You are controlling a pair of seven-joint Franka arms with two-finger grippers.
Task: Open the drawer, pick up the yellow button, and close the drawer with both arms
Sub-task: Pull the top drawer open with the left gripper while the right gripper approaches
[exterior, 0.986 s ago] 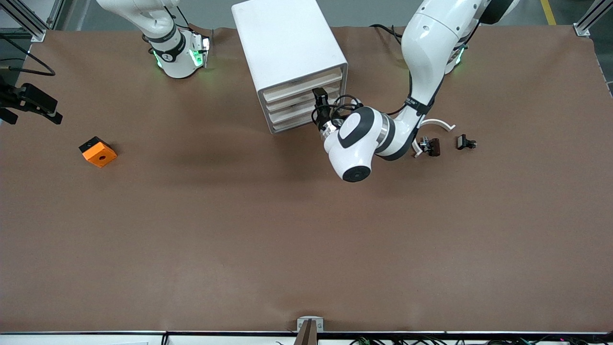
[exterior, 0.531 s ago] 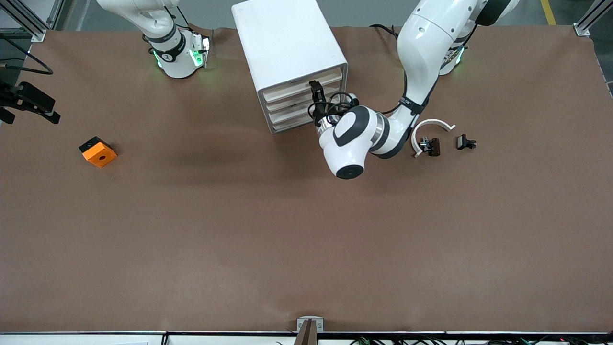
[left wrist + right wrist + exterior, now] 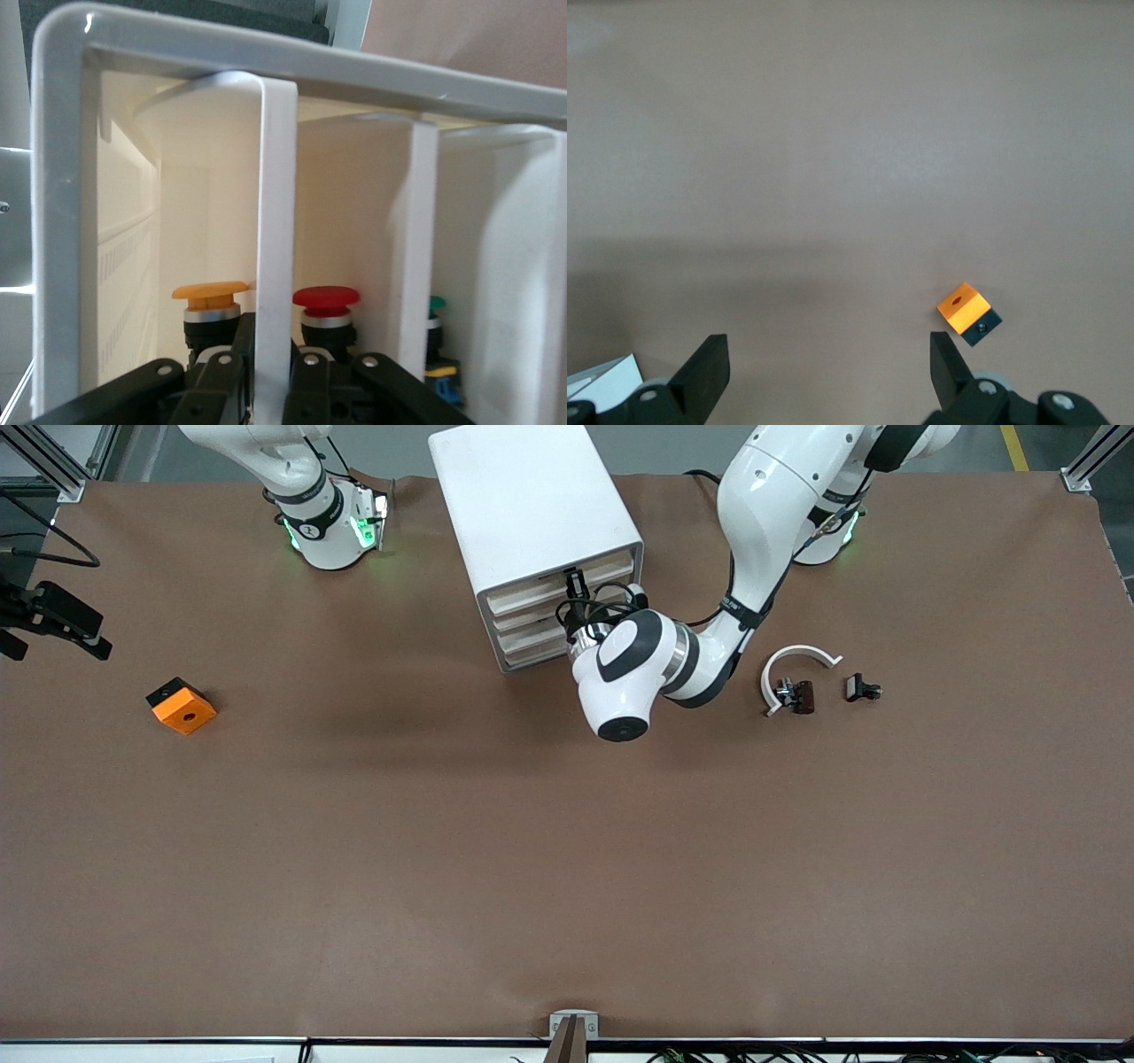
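Left gripper (image 3: 574,586) clamped on the top drawer (image 3: 276,239) front's thin white handle rib, smooth matte plastic. Orange mushroom-cap button (image 3: 209,292) inside, beside the red one (image 3: 326,297). Right gripper (image 3: 824,372) waits, fingers apart, over bare brown tabletop (image 3: 567,850).

Looking down on bare brown table (image 3: 833,133) between the right gripper's (image 3: 828,372) two black fingers (image 3: 704,372), spread wide and empty, with an orange block (image 3: 967,312) on a black base resting nearby.
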